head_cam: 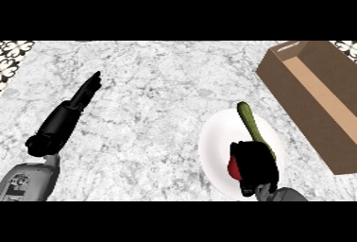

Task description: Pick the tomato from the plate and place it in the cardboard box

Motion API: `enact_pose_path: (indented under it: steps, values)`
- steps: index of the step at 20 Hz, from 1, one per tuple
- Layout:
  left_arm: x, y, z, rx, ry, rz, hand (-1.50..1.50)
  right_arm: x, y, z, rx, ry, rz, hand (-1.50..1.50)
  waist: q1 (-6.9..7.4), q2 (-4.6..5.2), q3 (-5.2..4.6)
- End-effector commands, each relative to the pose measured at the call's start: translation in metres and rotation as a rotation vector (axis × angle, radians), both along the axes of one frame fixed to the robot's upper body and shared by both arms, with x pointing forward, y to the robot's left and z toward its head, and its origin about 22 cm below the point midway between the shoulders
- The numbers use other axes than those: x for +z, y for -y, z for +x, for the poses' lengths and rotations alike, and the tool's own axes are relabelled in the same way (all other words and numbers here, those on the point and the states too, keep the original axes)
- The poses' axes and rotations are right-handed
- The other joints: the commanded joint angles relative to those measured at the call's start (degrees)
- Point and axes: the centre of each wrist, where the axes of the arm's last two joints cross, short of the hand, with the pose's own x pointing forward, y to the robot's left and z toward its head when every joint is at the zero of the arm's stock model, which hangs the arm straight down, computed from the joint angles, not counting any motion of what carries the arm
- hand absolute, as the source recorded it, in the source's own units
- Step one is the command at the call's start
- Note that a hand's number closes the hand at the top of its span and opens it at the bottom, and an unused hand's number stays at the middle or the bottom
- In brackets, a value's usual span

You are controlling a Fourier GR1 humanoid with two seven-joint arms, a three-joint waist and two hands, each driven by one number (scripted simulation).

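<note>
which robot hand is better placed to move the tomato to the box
Right robot hand: it is over the plate, curled on the tomato, beside the cardboard box. The left robot hand is far across the counter.

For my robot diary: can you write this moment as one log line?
right robot hand: curled round tomato on plate | left robot hand: open, resting | cardboard box: open

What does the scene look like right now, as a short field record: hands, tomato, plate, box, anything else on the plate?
right hand: over the plate, fingers curled round the tomato
tomato: red, mostly hidden by the hand, only its left edge shows; lifted or not, cannot tell
plate: white, on the counter, left of the box
box: cardboard, open top, at the right edge, nothing seen inside
left hand: open, fingers straight, at the left, holding nothing
other item: long green vegetable on the plate, partly under the right hand
</note>
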Motion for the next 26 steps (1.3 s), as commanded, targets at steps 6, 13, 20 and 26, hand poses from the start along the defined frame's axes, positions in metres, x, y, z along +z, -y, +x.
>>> enact_pose_path:
  steps: [6,13,20,26]
  values:
    - [0.018,0.004,0.007,-0.025,0.004,0.002,0.0,0.009,-0.014,0.07,0.074,0.135,0.088,1.5,0.98,0.31,0.05]
    - [0.014,0.011,0.009,-0.061,0.032,0.002,0.0,0.044,-0.033,0.151,0.053,0.254,0.306,1.5,3.11,1.01,0.1]
    - [-0.004,0.007,0.0,-0.025,0.005,0.005,0.0,0.088,-0.047,0.177,0.163,0.518,0.225,1.5,1.33,0.27,0.0]
    - [0.013,-0.01,0.011,0.005,-0.006,-0.001,0.0,0.139,-0.042,0.178,0.064,0.664,0.257,1.5,-0.06,-0.04,0.0]
